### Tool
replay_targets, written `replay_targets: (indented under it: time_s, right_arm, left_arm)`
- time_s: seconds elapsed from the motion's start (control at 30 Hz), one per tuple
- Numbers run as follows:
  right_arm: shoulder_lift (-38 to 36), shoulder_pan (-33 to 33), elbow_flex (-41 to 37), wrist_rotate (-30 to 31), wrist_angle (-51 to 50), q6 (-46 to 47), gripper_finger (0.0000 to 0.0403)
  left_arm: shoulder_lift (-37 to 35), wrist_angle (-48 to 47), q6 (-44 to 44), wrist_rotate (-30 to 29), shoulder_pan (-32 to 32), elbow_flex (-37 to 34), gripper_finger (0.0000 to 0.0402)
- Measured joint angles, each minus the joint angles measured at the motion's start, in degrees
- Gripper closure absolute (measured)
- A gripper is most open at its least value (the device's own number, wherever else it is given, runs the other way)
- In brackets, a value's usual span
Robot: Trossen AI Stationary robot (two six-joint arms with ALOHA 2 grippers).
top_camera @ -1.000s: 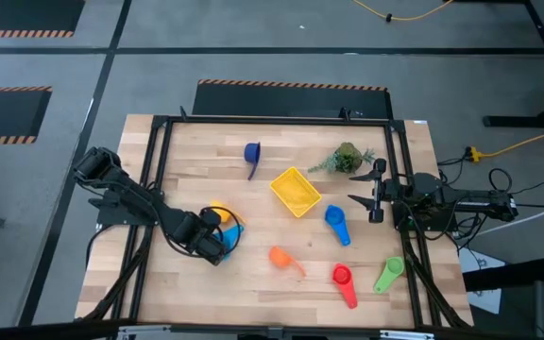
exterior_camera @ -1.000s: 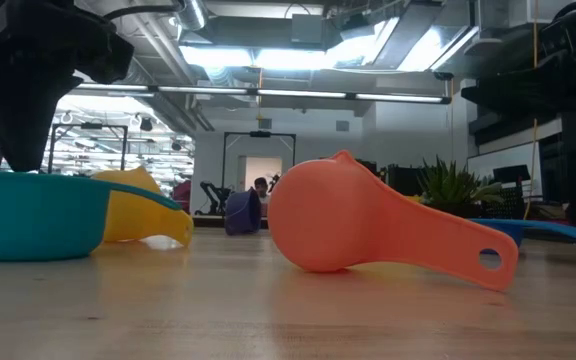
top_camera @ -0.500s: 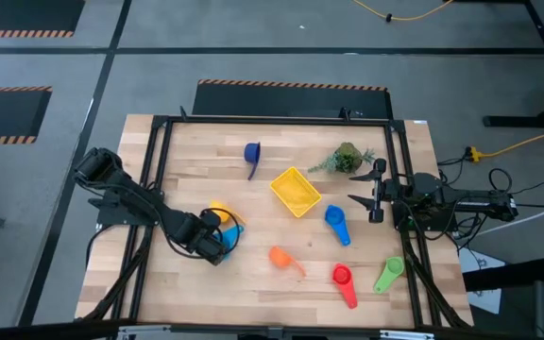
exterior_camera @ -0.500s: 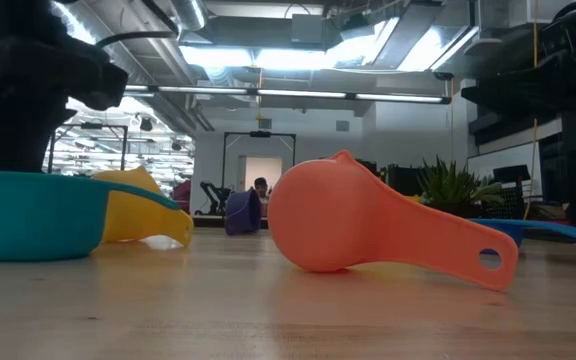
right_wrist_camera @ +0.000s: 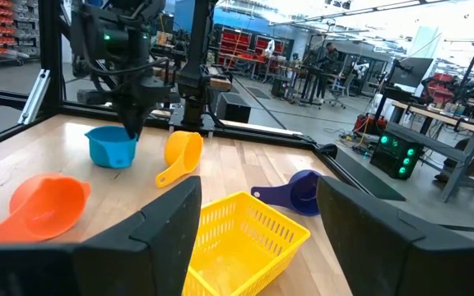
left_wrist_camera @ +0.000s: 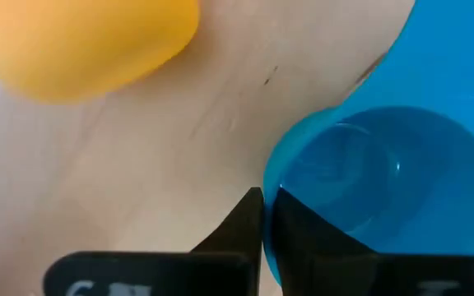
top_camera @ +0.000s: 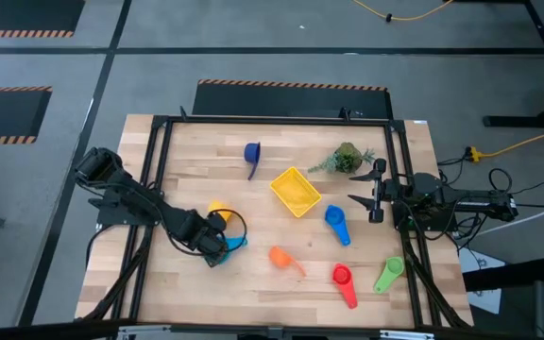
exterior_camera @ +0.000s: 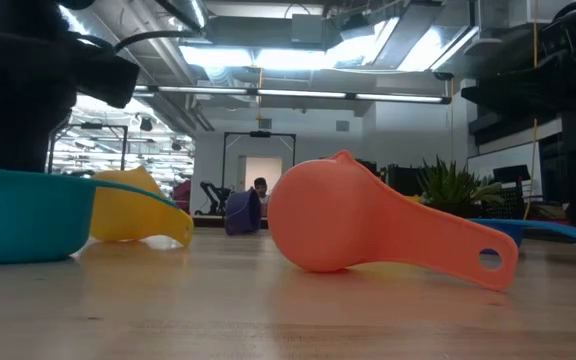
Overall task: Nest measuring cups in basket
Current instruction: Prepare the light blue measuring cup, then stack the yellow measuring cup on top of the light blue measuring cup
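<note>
High view: left gripper [top_camera: 213, 247] down at near-left of table [top_camera: 253, 302], fingers pinched on the rim of the light blue cup [top_camera: 233, 244]; left wrist view shows both fingers closed over that rim [left_wrist_camera: 263, 215]. Yellow cup [top_camera: 217, 212] just beside it, far side, touching or nearly so, can't tell. Yellow basket [top_camera: 296, 191] mid-table, well apart. Orange cup [top_camera: 282, 257] sits between the pinched cup and the red cup [top_camera: 343, 280]; green cup [top_camera: 388, 274] near-right. Blue cup [top_camera: 337, 225] just right of basket, dark blue cup [top_camera: 251, 155] far side, plant sprig [top_camera: 344, 158] far-right. Right gripper [top_camera: 374, 195] hangs at right edge, fingers spread wide, holding nothing.
</note>
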Motion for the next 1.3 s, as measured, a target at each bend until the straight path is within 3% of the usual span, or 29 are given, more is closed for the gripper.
replay_targets:
  time_s: [0.27, 0.5, 1.03, 1.3]
  right_arm:
    - [0.0, 0.0, 0.0, 0.0, 0.0, 0.0, 0.0155]
    - [0.0, 0.0, 0.0, 0.0, 0.0, 0.0, 0.0155]
    - [0.0, 0.0, 0.0, 0.0, 0.0, 0.0, 0.0155]
    - [0.0, -0.01, 0.01, 0.0, 0.0, 0.0, 0.0155]
  left_arm:
    - [0.0, 9.33, 36.35, 0.15, 3.02, -0.02, 0.0393]
    - [0.03, 16.03, 54.57, -0.13, 4.29, -0.07, 0.0362]
    - [0.07, 19.32, 55.85, -0.57, 4.27, 0.19, 0.0336]
    - [0.09, 19.26, 55.91, -0.72, 6.06, 5.98, 0.0336]
